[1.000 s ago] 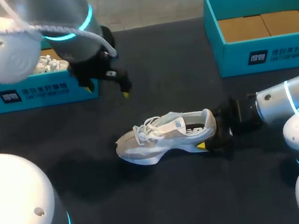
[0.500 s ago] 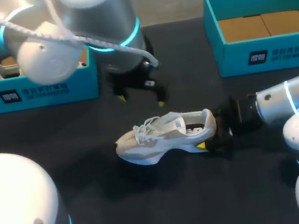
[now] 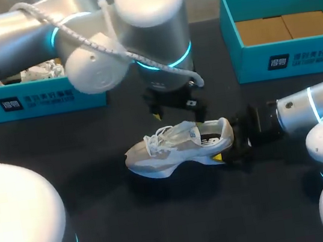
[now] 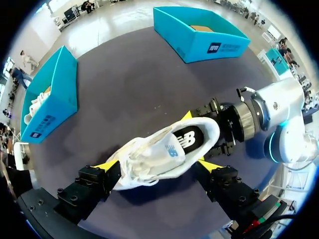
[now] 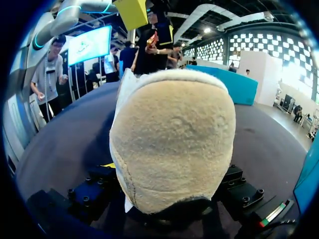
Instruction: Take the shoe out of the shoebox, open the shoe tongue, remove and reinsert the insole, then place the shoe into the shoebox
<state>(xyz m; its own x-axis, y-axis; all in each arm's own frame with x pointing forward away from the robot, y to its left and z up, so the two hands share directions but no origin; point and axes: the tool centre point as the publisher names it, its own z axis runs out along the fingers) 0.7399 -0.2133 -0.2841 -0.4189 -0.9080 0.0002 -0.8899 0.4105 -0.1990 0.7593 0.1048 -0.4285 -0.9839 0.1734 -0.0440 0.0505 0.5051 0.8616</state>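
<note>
light: overhead, even | shadow: soft under shoe (image 3: 172, 151) | glare: possibly on left arm (image 3: 147, 4)

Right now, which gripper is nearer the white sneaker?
The right. The right gripper is clamped on the sneaker at its heel, a finger on each side. The left gripper hangs open just above the tongue, apparently not touching.

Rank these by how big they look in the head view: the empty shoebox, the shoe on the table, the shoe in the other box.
1. empty shoebox.
2. shoe on the table.
3. boxed shoe: smallest showing, but the left arm covers part of it, so unsure.
</note>
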